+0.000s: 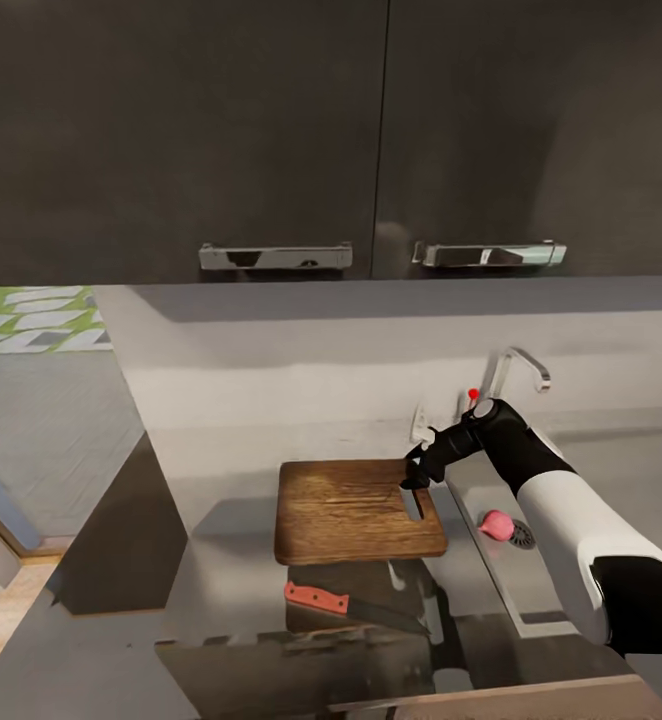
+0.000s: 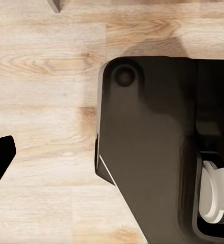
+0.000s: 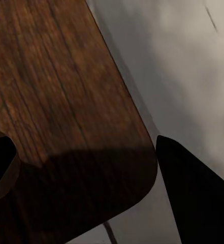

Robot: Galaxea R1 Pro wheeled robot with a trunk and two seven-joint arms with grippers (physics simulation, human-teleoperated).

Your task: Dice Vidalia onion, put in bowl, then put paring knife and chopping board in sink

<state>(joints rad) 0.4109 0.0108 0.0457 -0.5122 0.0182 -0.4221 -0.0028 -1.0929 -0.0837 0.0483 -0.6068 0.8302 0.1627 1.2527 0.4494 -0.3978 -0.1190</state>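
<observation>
Right gripper gripping the board's handle end

The right gripper (image 1: 416,478) holds the slotted end of the chopping board (image 1: 356,510), lifted above the countertop (image 1: 221,590). Vidalia onion (image 1: 495,523) is in the sink (image 1: 511,580) by the drain, paring knife (image 1: 346,604) just in front of the board. Left gripper is open over the floor, empty.

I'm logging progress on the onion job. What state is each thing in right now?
Vidalia onion: whole, in the sink beside the drain.
Chopping board: held above the countertop by the right gripper, bare.
Paring knife: lying on the countertop in front of the board, unheld.
Right gripper: holding the board by its handle-slot end.
Upper cabinet doors: closed.
</observation>
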